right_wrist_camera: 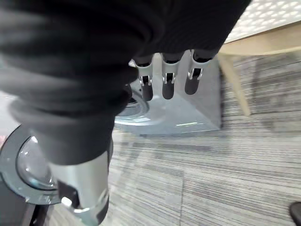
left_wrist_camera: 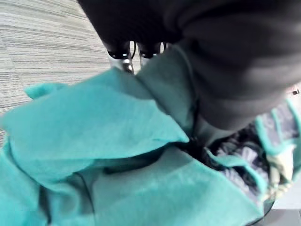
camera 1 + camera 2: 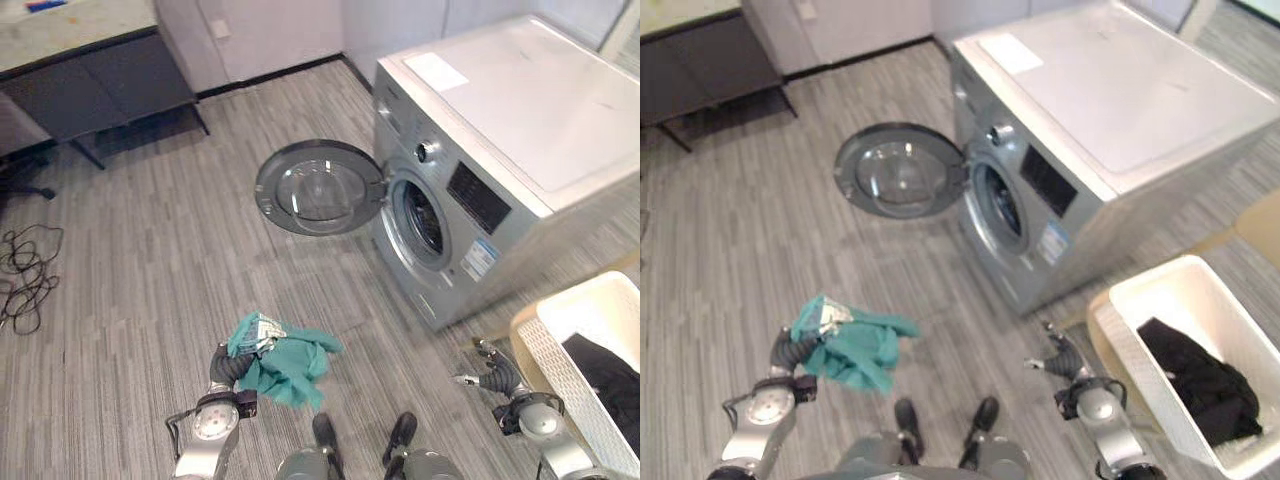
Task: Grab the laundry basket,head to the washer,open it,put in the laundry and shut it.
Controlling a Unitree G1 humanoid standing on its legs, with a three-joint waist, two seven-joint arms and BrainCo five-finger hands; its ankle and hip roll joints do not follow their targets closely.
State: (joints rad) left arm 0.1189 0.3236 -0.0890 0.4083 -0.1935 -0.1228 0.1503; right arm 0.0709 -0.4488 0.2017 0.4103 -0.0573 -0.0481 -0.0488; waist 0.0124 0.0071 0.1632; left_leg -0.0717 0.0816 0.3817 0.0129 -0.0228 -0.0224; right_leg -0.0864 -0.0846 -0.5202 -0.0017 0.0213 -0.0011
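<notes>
I am looking down at a silver washing machine standing ahead and to my right on the grey striped floor; its round door is hanging fully open, swung out to the left of the drum opening, so the dark drum is showing. My left hand is holding up a teal cloth low in the head views, well short of the washer; the cloth is bunching over the hand and draping to its right. In the left wrist view the teal cloth is wrapping round my fingers; they are curling into the fabric and gripping it, with a patterned grey and teal patch showing by the fingertips. My right hand is hovering empty just in front of the washer's lower corner, beside the laundry basket; in the right wrist view its fingers are extending straight and relaxed, holding nothing, with the washer's front panel and the open door beyond them. The white laundry basket is resting on a pale wooden stand at my right, close to the washer's side; a black garment is lying inside it. A dark table is standing against the far wall at the upper left.
</notes>
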